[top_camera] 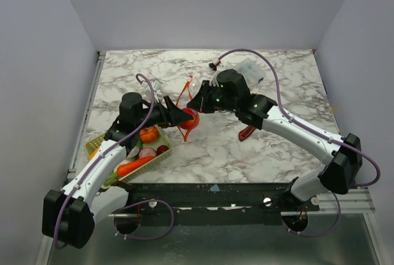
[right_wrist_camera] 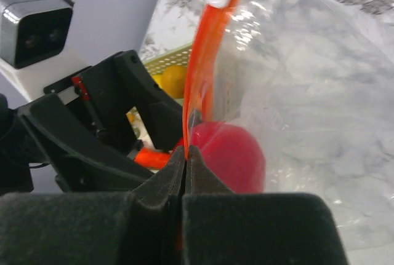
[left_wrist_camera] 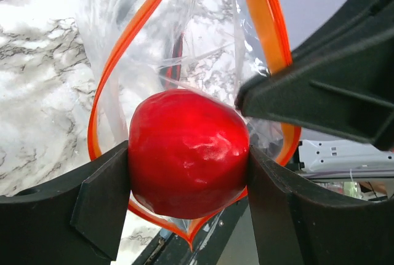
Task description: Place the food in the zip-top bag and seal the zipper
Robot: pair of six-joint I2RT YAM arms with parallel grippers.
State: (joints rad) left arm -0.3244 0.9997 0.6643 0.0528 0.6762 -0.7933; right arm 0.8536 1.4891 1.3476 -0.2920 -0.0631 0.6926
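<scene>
Counter [top_camera: 258, 148], marbled: we log the mesh basket [top_camera: 154, 157] of remaining food [top_camera: 136, 165] beside the left arm. Zip-top bag [left_wrist_camera: 203, 37]: hung by its zipper [left_wrist_camera: 268, 25], on which the right jaws are pinched tight, we judge to keep the mouth gaping. Red fruit [left_wrist_camera: 184, 151]: clamped between the left jaws, sitting within that mouth so that release drops it inside.

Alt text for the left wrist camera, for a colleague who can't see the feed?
A glossy red toy fruit is clamped in the left end effector, at the open mouth of the clear zip-top bag. The orange zipper frames it, and the right end effector pinches the bag's rim at right.
</scene>
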